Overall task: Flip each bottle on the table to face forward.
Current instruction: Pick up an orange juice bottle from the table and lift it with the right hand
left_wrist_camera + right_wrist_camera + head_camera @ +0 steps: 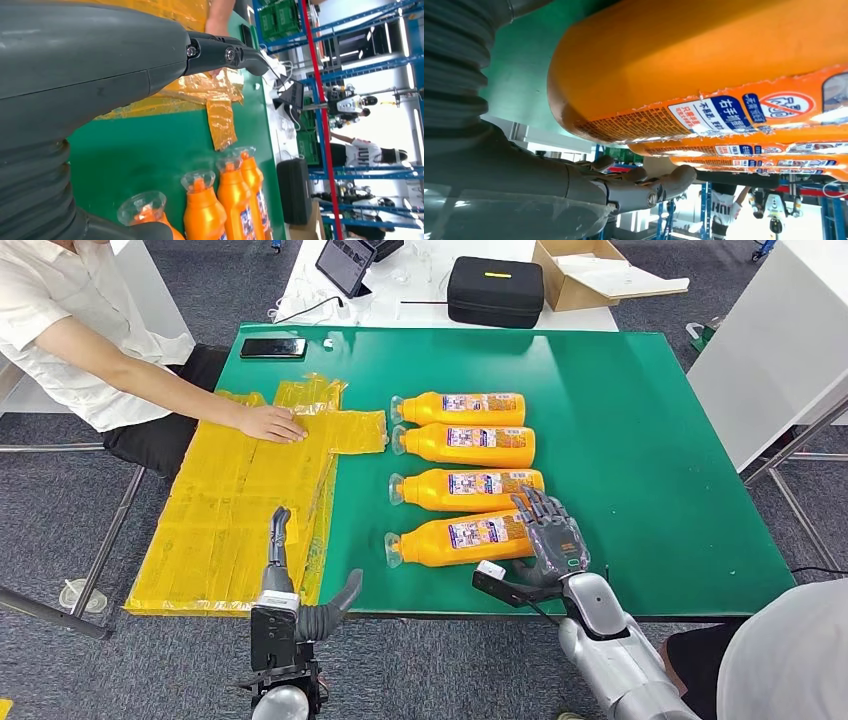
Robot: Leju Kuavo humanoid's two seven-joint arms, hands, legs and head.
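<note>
At the desk's near edge, the robot's right hand [548, 536] rests with fingers spread on the base of the nearest bottle [455, 538]; its left hand [290, 575] hovers open, holding nothing. Three more bottles [462, 445] lie beyond toward mid-desk, seemingly still awaiting flipping.

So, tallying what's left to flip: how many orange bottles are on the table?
4, lying side by side in a column on the green mat: farthest, second, third, and nearest, by the right hand.
</note>
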